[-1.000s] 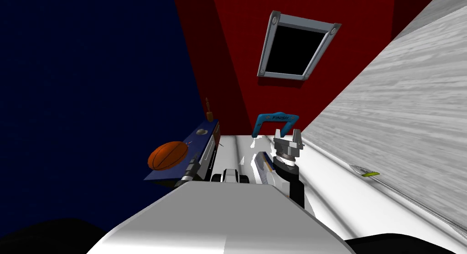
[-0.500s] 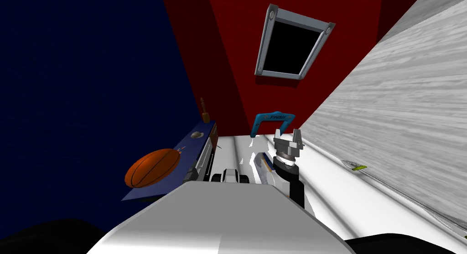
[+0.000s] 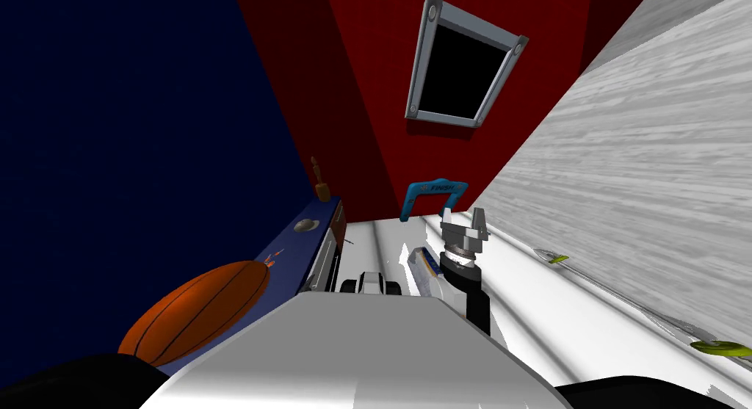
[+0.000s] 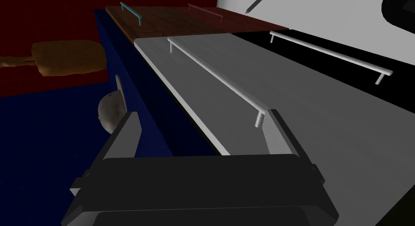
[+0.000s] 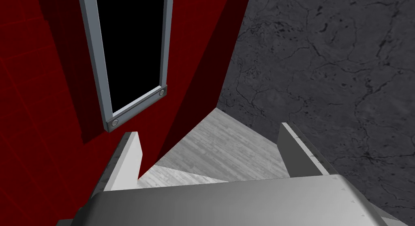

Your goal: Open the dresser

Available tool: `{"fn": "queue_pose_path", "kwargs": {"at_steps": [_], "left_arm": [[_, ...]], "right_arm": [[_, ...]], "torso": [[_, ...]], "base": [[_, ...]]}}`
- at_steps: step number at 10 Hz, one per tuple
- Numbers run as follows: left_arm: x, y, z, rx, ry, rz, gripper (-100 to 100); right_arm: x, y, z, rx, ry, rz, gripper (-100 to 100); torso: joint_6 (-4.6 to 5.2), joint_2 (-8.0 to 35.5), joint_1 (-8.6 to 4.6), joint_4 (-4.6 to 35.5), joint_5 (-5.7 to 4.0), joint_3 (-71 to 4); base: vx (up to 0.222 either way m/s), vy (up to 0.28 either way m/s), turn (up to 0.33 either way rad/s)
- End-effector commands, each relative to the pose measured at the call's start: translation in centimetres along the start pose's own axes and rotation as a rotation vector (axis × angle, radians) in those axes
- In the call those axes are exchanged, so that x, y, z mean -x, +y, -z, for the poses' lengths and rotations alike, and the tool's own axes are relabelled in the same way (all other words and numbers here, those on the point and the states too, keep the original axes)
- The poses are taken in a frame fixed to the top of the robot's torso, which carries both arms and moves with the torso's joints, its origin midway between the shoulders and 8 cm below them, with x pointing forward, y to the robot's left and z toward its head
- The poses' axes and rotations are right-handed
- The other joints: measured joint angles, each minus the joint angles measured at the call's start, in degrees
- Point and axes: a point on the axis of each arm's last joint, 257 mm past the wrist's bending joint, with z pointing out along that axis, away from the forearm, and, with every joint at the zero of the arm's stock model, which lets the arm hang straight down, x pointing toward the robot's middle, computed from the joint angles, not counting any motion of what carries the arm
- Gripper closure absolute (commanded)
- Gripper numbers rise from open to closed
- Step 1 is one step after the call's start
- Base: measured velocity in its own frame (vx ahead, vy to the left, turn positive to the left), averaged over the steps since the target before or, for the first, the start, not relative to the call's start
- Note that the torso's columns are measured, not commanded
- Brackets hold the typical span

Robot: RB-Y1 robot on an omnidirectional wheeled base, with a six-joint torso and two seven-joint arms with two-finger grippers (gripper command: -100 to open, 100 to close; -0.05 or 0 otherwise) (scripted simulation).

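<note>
Head view, dresser (image 3: 294, 247): low on the left against a dark blue wall, blue top, drawer fronts facing a white surface.
Head view, dresser top: orange basketball (image 3: 194, 309) nearest, small grey cap (image 3: 305, 225) farther along, brown bottle-like piece (image 3: 321, 186) at the far end.
Head view, open room: white surface (image 3: 558, 309) running between the fronts and a pale grained plane (image 3: 646, 169) on the right; blue arch (image 3: 433, 195) at its far end by the red wall.
Head view, right gripper (image 3: 464, 222): raised ahead, well apart from the dresser.
Left wrist view, left gripper (image 4: 202, 130): fingers spread wide, holding nothing, straddling the edge where blue top meets grey front.
Left wrist view, grey drawer front (image 4: 308, 114): long pale bar handle (image 4: 217, 75), its near post just beside one finger (image 4: 279, 130); contact unclear.
Left wrist view, neighbours: black front (image 4: 308, 53) alongside with its own bar; brown front (image 4: 178, 22) beyond.
Right wrist view, right fingers: wide apart, holding nothing.
</note>
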Motion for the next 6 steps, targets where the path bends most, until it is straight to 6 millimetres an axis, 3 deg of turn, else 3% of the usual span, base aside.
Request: {"fn": "queue_pose_path", "kwargs": {"at_steps": [1,2,3,4,6], "left_arm": [[1.3,4.8,1.8,0.114,-0.04,0.013,-100],[1.9,6.4,2.6,0.154,-0.055,0.017,-100],[1.9,6.4,2.6,0.154,-0.055,0.017,-100],[3.0,9.2,4.3,0.225,-0.082,0.022,-100],[4.2,12.2,6.3,0.302,-0.11,0.022,-100]], "right_arm": [[0.0,0.0,0.0,0.0,0.0,0.0,0],[0.0,0.0,0.0,0.0,0.0,0.0,0],[0.0,0.0,0.0,0.0,0.0,0.0,0],[0.0,0.0,0.0,0.0,0.0,0.0,0],[0.0,0.0,0.0,0.0,0.0,0.0,0]], "torso": [[0.02,-0.1,-0.01,0.0,0.0,0.0],[-0.01,-0.2,-0.01,0.0,-0.01,-0.1],[-0.01,-0.2,-0.02,-0.1,-0.01,-0.1],[-0.03,0.0,-0.08,0.0,-0.03,-0.1],[0.0,-0.2,0.09,-0.1,0.02,-0.1]], "base": [[0.131,0.034,-0.174],[0.125,0.025,-0.126],[0.077,0.012,-0.03],[0.109,0.013,-0.15],[0.121,0.043,-0.167]]}}
